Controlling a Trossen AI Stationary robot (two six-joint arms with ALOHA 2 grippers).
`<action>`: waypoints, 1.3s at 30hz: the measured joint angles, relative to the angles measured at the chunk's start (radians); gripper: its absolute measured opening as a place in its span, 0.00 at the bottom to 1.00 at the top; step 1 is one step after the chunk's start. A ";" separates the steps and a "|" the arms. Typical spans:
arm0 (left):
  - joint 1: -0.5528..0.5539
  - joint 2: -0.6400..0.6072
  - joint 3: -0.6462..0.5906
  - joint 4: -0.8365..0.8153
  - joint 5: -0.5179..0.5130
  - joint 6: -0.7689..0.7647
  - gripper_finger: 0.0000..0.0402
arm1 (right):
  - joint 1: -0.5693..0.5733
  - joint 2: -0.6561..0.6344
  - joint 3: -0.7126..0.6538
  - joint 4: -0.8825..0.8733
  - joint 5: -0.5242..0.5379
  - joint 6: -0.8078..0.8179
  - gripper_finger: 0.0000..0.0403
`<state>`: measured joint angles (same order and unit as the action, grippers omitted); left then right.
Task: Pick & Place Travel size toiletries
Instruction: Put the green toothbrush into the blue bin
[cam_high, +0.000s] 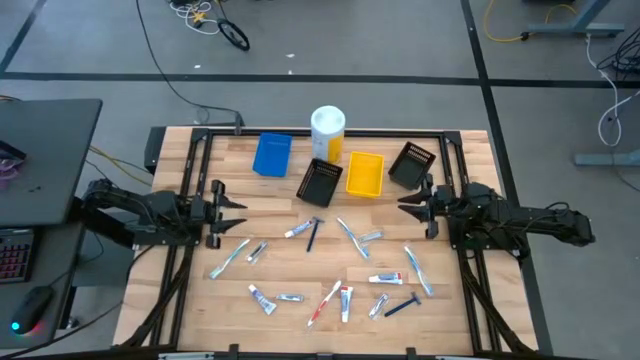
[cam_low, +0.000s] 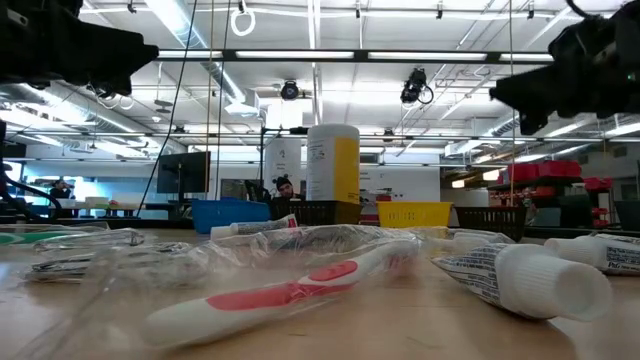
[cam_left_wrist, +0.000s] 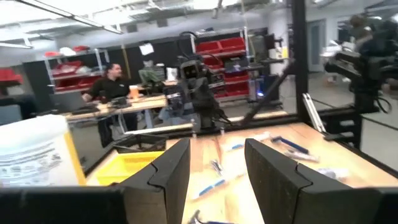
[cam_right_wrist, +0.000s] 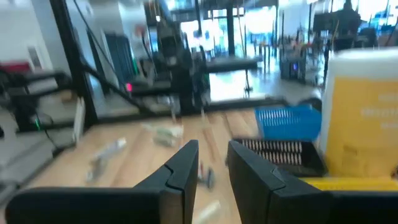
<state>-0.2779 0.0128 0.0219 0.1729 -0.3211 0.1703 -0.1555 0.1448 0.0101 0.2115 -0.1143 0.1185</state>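
grippers level w/ jaws apart, left gripper (cam_high: 236, 211) at left edge, right gripper (cam_high: 408, 205) opposite

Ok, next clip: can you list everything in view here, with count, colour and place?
Toiletries: about fifteen small tubes, toothbrushes and razors, white, pale blue, red and dark, scattered over the table's front half.
Blue bin: one, back of table, left of the cylinder.
Black bins: two, one beside the yellow bin, one tilted at back right.
Yellow bin: one, back centre.
Cylinder: one, white and yellow, upright at the back.
Table: one, light wood, dark frame.
People: more than one, in the room behind.
Left gripper: open, empty, over the table's left edge.
Right gripper: partly open, empty, at the right edge.
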 joint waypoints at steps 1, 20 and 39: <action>0.000 0.000 0.000 0.009 -0.008 0.003 0.41 | 0.000 0.000 0.000 0.032 0.000 0.012 0.24; 0.000 0.000 0.000 0.135 -0.186 0.089 0.41 | 0.000 0.001 0.000 0.253 0.571 -0.111 0.24; 0.000 0.114 0.076 0.127 -0.436 -0.013 0.45 | -0.002 0.212 0.000 0.362 0.535 -0.120 0.24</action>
<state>-0.2779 0.1269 0.0981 0.2999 -0.7574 0.1568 -0.1574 0.3568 0.0101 0.5739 0.4211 -0.0014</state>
